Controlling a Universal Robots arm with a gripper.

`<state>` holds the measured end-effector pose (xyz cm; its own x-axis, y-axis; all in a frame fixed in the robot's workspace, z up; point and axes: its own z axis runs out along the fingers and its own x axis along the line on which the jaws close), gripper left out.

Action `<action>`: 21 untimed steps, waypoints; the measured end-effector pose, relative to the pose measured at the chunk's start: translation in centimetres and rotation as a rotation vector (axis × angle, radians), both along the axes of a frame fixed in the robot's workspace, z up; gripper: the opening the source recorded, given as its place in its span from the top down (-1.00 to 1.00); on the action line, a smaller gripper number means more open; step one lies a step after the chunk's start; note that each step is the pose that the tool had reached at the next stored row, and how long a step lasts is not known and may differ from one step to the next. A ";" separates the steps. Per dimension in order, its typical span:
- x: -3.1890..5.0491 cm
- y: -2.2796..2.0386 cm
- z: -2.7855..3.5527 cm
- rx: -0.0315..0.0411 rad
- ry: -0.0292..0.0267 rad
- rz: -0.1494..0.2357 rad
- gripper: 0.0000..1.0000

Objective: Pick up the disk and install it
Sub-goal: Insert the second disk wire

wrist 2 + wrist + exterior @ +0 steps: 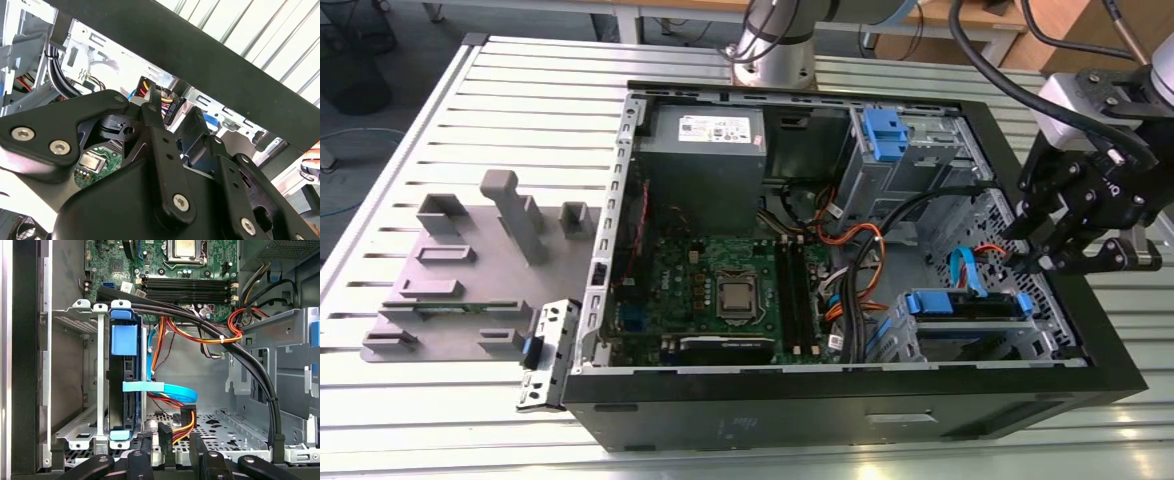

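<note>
Slatted metal table [400,120] carries an open computer case [854,405] lying on its side, so the interior faces up and I can reach into it from above. A grey fixture plate [440,280] lies on the table well away from the pincer, on the far side of the case.

1. Pincer [1074,262]: it hangs over the case's edge wall, pointing down into the drive corner. I cannot tell whether it is released or clenched, and I see nothing carried in it.

2. The disk [123,340]: in the first wrist view it stands on edge between the walls of a low metal cage [80,315], with its blue end tab facing outward. In the exterior view it lies just beside and below the pincer, toward the case interior. I judge it seated in its bay, with the rails holding it upright.

3. Cabling: a blue ribbon cable [170,388] runs from the disk's side toward the pincer. A connector [187,417] on red, yellow and black wires lies loose, close under the pincer.

4. Motherboard [720,290]: well apart, beyond the cage.
</note>
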<state>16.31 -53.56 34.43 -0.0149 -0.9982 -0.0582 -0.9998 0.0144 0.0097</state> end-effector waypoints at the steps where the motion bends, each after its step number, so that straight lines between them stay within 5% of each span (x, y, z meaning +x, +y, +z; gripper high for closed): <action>1: 0.01 0.00 0.00 0.0000 -0.0001 0.000 0.15; 13: 0.02 0.00 -0.08 -0.0028 -0.0001 0.000 0.15; 21: 0.02 0.00 -0.08 -0.0030 -0.0001 0.000 0.66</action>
<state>16.33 -53.55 34.35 -0.0149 -0.9984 -0.0552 -0.9999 0.0143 0.0096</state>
